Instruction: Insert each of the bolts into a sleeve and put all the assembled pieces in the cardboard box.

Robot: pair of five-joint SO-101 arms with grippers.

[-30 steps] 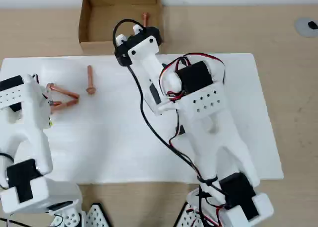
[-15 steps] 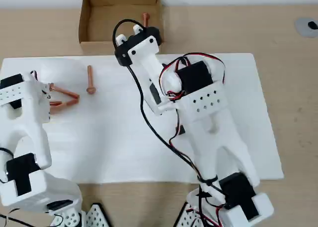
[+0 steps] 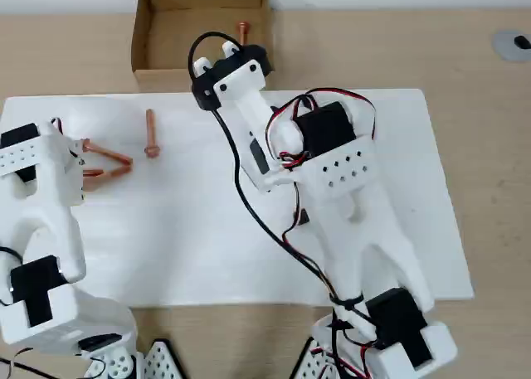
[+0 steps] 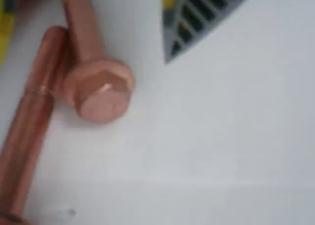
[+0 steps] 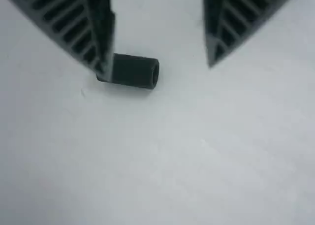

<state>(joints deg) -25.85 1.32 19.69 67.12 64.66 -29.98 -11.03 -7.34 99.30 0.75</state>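
1. The cardboard box [image 3: 158, 31] sits at the top of the high view, left of centre, on the wooden tabletop [image 3: 481, 130]. It lies just beyond the far edge of a white sheet [image 3: 182, 230].
2. One copper bolt [image 3: 241, 31] shows inside the box, close to its right wall.
3. A lone bolt [image 3: 151, 133] lies on the sheet in the upper left of the high view, running top to bottom with its head at the lower end.
4. Left of it, a pair of bolts [image 3: 108, 154] lies slanted, their right ends close together.
5. The left gripper [image 3: 83, 162] is down at the left ends of that pair.
6. In the left wrist view its jaws are spread. One ribbed finger [image 4: 197, 23] stands apart from a bolt head [image 4: 101, 89].
7. That head rests against the shaft of the second bolt [image 4: 27, 131].
8. The right arm runs from the bottom of the high view up to the box's near edge.
9. The right gripper [image 5: 157, 67] hangs over the sheet with its jaws spread wide.
10. A small black sleeve [image 5: 134, 71] lies on its side between the jaws. One end is at the tip of one finger [image 5: 74, 23] and the open end is towards the other, apart from it.
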